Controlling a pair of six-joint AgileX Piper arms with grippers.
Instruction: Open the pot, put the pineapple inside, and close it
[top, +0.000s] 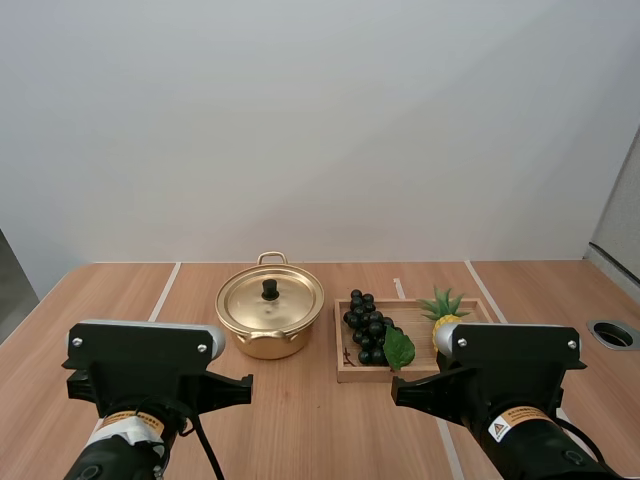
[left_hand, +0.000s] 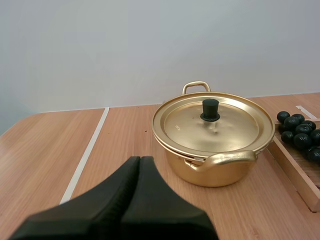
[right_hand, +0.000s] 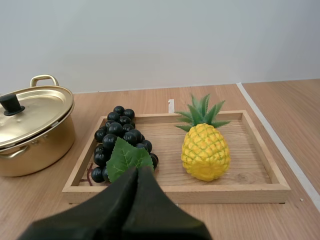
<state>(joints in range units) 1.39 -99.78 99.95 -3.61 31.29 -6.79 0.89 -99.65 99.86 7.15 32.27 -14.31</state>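
Currently: gold pot (left_hand: 215, 172) closed, lid (left_hand: 235, 125) seated on the rim. Wooden tray (right_hand: 175, 194) just beside it holds grapes (right_hand: 120, 135) at the pot end and the pineapple (right_hand: 205, 152) at the other. Left gripper (left_hand: 139, 160) and right gripper (right_hand: 138, 170): fingers together, gripping nothing.

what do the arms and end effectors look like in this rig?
Left arm and right arm: black blocky housings, grey rounded side caps, orange-and-white labels; the right one's warning label shows a triangle. Left end effector and right end effector: matte black tapered fingers.
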